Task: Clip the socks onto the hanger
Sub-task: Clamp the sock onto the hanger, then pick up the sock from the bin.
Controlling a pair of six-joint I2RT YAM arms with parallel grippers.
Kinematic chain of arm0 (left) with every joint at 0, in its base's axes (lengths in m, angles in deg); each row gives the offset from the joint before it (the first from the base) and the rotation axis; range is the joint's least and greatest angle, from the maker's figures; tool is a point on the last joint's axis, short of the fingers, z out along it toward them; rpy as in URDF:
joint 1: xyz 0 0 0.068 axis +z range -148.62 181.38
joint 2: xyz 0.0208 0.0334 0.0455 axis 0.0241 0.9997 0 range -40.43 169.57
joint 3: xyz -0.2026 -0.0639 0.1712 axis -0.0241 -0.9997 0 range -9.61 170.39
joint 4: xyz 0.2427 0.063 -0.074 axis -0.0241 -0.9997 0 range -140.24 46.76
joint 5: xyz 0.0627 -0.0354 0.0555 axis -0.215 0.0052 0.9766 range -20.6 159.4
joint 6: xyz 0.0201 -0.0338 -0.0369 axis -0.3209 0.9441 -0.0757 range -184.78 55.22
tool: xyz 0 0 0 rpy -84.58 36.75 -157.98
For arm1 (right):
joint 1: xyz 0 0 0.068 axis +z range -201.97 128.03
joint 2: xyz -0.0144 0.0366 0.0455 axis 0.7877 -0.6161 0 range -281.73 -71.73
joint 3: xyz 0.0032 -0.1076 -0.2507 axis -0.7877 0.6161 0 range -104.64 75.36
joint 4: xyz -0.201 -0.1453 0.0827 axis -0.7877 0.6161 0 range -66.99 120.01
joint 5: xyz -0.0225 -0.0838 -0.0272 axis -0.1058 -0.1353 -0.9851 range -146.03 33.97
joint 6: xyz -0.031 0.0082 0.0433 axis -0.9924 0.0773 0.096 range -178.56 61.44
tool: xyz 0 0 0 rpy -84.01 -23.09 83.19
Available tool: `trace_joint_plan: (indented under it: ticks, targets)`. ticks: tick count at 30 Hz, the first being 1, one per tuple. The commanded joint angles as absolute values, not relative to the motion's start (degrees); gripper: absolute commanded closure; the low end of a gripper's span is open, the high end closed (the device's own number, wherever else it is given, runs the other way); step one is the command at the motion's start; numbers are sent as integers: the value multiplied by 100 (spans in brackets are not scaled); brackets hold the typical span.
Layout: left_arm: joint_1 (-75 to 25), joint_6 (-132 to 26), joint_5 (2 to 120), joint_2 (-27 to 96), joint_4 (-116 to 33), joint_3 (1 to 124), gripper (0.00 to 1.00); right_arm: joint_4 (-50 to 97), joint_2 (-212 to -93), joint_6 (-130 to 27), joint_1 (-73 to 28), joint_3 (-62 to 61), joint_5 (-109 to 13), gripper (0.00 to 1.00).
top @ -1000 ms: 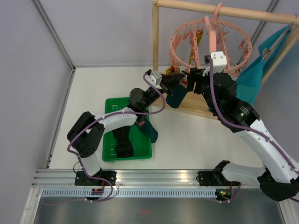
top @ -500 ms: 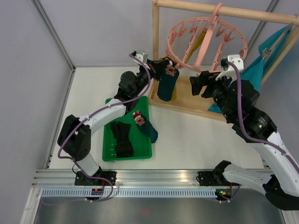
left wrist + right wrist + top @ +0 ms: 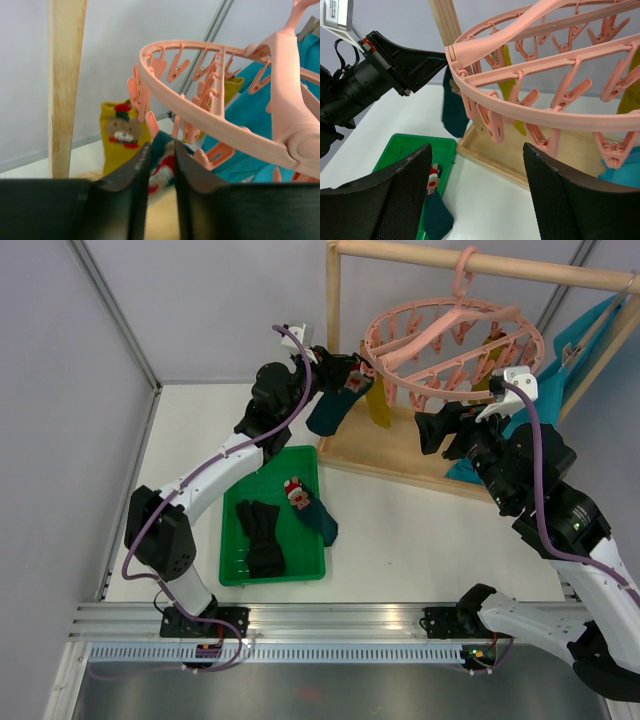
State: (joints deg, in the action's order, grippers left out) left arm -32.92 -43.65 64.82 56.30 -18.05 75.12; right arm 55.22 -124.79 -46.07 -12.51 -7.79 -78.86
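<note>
My left gripper [image 3: 345, 380] is opening on a dark teal sock [image 3: 330, 410] with a red-and-white patch. The sock is up at the left rim of the pink ring hanger [image 3: 450, 335]. In the left wrist view the sock [image 3: 161, 162] sits between my fingers [image 3: 132, 172], just under the ring's pegs [image 3: 187, 132]. A mustard sock [image 3: 378, 405] hangs from the hanger; it also shows in the left wrist view [image 3: 122, 135]. My right gripper [image 3: 440, 430] is wide open and empty below the ring [image 3: 540, 100].
The hanger hangs from a wooden frame rack [image 3: 335, 340] with a wooden base [image 3: 400, 455]. A large teal cloth [image 3: 545, 400] hangs at the right. A green tray [image 3: 235, 575] holds black socks [image 3: 260, 540] and a teal sock with a red-and-white pattern [image 3: 310, 505].
My left gripper has lifted the teal sock up to the hanger's left rim. My right gripper has drawn back to the right. The hanger has swung and now hangs more level.
</note>
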Motion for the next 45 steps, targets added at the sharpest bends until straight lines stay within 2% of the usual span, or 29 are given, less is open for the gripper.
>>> trace_joint_plan:
  ticks: [1,3,7,13,18,25,32,45]
  targets:
    - [-3298,-4254,6466,5292,-2038,7407,66,5624,-12385,-4529,-1277,-743,-7879,21]
    - [-3298,-4289,6474,5011,-2126,7187,60,5633,-12341,-4538,-1277,-690,-7870,21]
    - [-3307,-4412,6886,4317,-2600,6634,60,5668,-12253,-4547,-1268,-646,-7862,20]
    - [-3298,-4316,8589,3140,-3901,5430,60,5694,-12156,-4564,-1277,-523,-7782,20]
    - [-3272,-3677,9409,2725,-4515,4173,55,5641,-12130,-4573,-1277,-357,-7712,20]
    - [-3184,-2945,9744,3365,-4878,3742,56,5588,-12112,-4538,-1277,-163,-7703,20]
    - [-3114,-2673,9358,4594,-4974,3935,55,5606,-12007,-4547,-1277,-128,-7703,20]
    - [-3114,-2136,8769,5554,-4491,3987,53,5588,-11875,-4547,-1268,57,-7747,20]
